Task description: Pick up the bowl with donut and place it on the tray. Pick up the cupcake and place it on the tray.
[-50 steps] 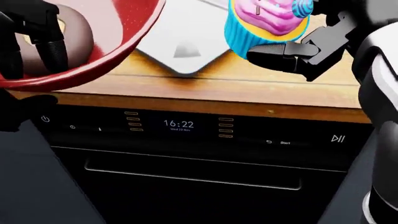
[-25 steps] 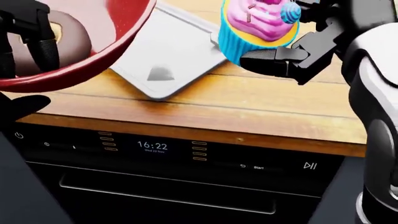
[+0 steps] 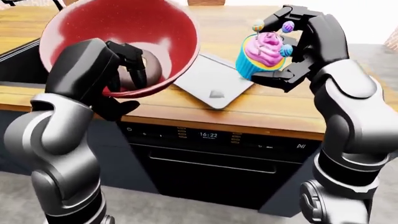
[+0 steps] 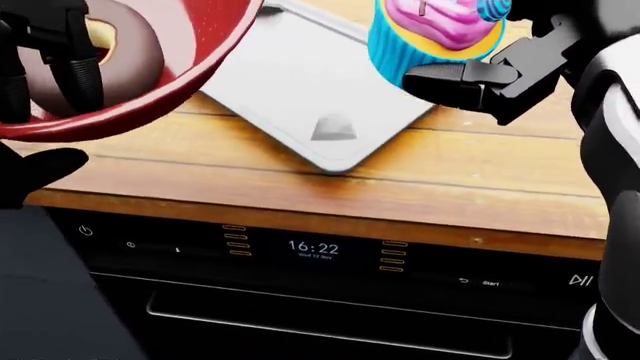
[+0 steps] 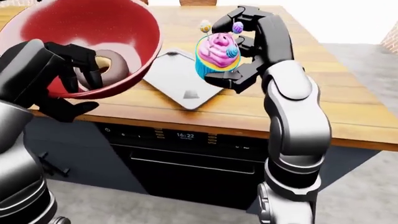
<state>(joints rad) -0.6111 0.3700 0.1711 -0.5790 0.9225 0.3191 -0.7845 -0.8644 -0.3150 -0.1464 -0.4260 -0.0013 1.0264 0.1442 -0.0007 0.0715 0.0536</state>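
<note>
A big red bowl [image 3: 124, 32] with a brown donut [image 3: 146, 70] inside is held tilted above the wooden counter, at the left of the left-eye view. My left hand [image 3: 121, 65] is shut on its near rim, fingers hooked inside beside the donut. A cupcake [image 3: 264, 56] with blue wrapper and pink frosting hangs in the air at the right, my right hand [image 3: 289, 51] shut round it. Between them a grey tray [image 3: 214, 84] lies flat on the counter with nothing on it.
The wooden counter [image 3: 280, 116] runs across the view; its near edge sits just below the tray. Under it is a black oven [image 3: 211, 158] with a clock display and handle. A dark sink edge [image 3: 15, 65] shows at the far left.
The head view has shifted, so the tray and oven panel now sit further right than half a second ago. The bowl and the cupcake stay held in my hands above the counter.
</note>
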